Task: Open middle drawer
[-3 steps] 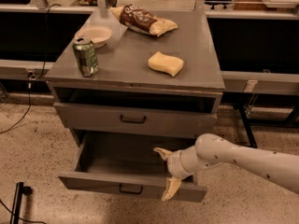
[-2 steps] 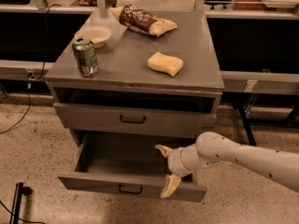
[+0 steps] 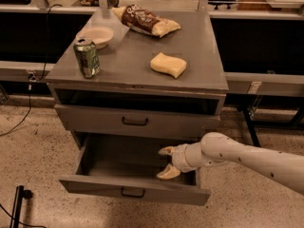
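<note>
Cabinet top (image 3: 128, 56): one can (image 3: 87, 57), one bowl (image 3: 97, 36), one snack bag (image 3: 147, 22), one sponge (image 3: 168, 64). Middle drawer (image 3: 95, 184) pulled out; gripper (image 3: 161, 164) over its right side, fingers spread, empty.

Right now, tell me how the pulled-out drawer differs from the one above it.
The middle drawer is pulled far out, its plain grey interior exposed; the top drawer is pushed in, showing only its front. The pincer hangs open over the middle drawer's right side, clear of the top drawer. Both are grey metal with dark bar handles.
</note>
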Action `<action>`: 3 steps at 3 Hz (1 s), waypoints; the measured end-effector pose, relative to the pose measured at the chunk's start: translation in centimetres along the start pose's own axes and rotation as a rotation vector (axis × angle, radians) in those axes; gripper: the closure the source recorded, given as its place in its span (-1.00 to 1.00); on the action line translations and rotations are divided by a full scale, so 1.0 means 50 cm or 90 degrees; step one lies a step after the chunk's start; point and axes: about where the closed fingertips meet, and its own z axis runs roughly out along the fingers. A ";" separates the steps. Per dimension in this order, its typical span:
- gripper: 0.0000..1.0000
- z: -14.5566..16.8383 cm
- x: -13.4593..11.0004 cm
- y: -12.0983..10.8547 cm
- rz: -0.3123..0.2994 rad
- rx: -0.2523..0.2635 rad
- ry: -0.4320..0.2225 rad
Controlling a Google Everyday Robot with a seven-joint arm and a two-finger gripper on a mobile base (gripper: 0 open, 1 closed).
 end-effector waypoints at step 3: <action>1.00 0.133 0.090 -0.025 0.000 0.008 -0.002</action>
